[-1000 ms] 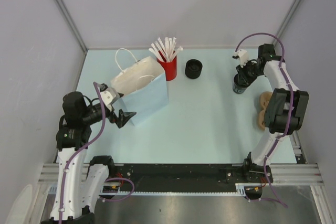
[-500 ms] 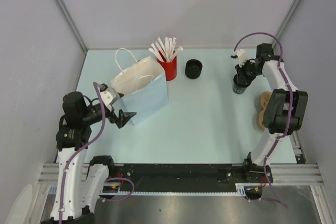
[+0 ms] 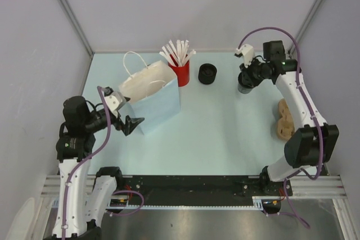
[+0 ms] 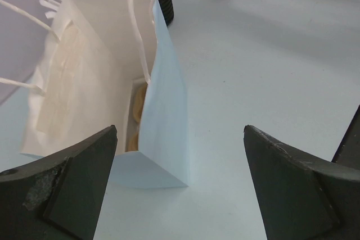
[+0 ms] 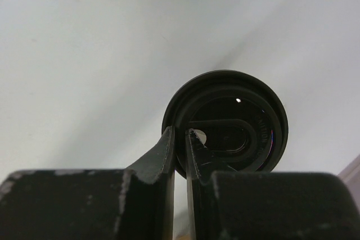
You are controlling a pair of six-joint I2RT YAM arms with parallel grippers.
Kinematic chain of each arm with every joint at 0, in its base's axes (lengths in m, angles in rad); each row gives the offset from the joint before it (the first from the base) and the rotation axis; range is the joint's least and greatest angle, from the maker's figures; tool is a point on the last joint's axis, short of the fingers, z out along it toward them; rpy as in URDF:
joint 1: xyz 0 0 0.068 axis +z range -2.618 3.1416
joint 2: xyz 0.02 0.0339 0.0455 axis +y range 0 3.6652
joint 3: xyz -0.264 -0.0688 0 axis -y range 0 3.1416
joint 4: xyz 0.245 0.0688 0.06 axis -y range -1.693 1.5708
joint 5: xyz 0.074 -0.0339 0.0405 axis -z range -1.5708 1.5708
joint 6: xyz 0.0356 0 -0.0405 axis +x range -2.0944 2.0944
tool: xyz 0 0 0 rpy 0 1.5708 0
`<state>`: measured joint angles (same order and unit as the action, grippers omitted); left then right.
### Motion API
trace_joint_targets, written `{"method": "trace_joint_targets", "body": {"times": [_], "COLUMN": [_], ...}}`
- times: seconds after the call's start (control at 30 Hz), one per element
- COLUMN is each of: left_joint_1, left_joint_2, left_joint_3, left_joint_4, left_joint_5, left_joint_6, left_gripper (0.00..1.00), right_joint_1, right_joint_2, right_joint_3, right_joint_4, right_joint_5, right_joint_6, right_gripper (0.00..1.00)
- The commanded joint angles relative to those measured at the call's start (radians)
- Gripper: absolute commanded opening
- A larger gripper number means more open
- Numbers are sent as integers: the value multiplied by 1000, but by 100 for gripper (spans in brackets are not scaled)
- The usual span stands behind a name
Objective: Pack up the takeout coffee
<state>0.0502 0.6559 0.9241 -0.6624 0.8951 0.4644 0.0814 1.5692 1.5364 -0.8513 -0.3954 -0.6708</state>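
The right gripper (image 5: 181,133) pinched the rim of the coffee cup (image 5: 264,117), its jaws closed almost together on the lid's edge, at the far right of the table (image 3: 225,127), well apart from the paper bag (image 3: 154,96). The left gripper (image 4: 180,189) gaped wide and empty beside the bag's near corner.

You see the takeout coffee (image 5: 230,113) lid as smooth, glossy black plastic; the bag (image 4: 166,111) is matt paper, creased; the table (image 4: 264,54) smooth and matt.
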Motion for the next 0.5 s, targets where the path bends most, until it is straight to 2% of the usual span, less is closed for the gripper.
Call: {"method": "trace_joint_targets", "body": {"times": [0.0,0.17,0.33,0.43,0.47], "left_joint_1": [10,11,-10,-41,-109], "left_joint_2": [16,68,123,168,177], "left_joint_3": [137,220,220,206,199], "left_joint_4": [-31,-59,-29,-13,-3], "left_joint_5": [21,48,51,-2,-34], "left_joint_6": [91,135,172,191,194], "left_gripper": [100,99,100,99,99], "right_joint_1": [89,112,123,127,127], "right_joint_2": [-126,-205,-230,-259,-267], "right_joint_3": [-21,-47,-81,-97,-116], "right_joint_4": [-48,-54,-51,-39,-26], "right_joint_5": [9,-77,-140,-145,-148], "right_joint_6": [86,141,174,175,177], "right_gripper": [0,0,0,0,0]}}
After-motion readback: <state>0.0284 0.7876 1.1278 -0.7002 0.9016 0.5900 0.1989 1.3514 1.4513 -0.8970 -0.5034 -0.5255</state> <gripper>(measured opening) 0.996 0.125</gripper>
